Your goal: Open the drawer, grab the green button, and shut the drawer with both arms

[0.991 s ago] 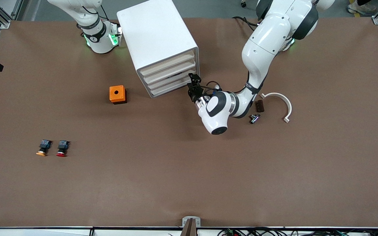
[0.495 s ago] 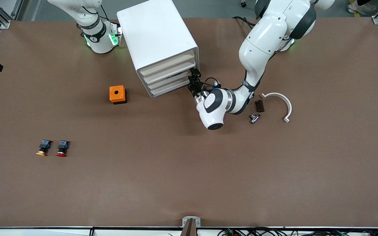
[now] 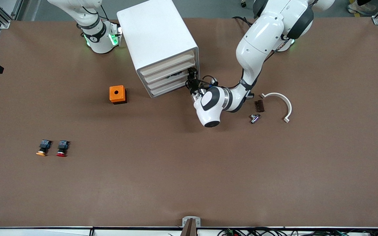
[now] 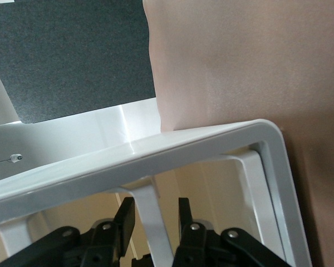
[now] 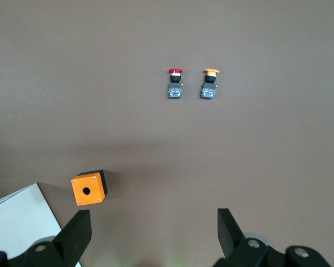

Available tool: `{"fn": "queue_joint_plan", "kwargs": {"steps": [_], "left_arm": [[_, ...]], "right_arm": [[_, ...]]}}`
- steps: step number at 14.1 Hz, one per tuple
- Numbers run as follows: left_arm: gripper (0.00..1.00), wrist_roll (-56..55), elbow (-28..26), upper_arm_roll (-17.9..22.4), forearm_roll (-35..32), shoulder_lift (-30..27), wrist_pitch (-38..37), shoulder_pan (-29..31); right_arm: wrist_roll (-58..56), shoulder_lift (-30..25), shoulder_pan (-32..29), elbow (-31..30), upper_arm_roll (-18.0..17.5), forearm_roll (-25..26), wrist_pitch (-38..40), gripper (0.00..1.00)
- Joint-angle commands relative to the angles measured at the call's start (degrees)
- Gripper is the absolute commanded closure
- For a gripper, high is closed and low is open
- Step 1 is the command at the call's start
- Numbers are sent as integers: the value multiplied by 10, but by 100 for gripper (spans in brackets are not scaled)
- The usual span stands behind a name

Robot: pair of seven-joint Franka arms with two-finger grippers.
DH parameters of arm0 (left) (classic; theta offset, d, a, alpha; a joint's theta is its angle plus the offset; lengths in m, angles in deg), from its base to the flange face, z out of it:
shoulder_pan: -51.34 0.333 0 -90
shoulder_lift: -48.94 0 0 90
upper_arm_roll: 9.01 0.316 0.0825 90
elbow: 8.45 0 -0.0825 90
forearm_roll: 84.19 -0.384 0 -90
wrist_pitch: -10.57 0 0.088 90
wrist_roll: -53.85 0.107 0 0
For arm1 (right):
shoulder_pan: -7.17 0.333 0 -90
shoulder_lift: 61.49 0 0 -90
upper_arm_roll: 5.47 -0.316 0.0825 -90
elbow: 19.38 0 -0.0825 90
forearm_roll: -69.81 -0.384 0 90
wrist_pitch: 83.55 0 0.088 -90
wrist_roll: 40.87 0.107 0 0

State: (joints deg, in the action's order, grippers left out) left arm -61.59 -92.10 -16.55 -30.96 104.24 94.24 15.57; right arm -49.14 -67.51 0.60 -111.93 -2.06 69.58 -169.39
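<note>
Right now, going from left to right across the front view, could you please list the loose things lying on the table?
orange-capped button → red-capped button → orange box → small metal fitting → dark brown block → white curved bracket

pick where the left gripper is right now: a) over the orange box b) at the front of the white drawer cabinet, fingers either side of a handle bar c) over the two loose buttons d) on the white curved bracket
b: the left gripper is at the drawer cabinet front, its fingers flanking a white handle bar.
</note>
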Motion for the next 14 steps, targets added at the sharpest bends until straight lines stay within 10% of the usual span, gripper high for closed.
{"fn": "queue_joint_plan", "kwargs": {"steps": [1, 14], "left_arm": [[72, -9, 2, 0, 13, 7, -6, -4], [83, -8, 3, 3, 24, 6, -4, 14]], "right_arm": [[-8, 24, -22, 18, -7, 4, 0, 0], [-8, 134, -41, 41, -7, 8, -5, 0]]}}
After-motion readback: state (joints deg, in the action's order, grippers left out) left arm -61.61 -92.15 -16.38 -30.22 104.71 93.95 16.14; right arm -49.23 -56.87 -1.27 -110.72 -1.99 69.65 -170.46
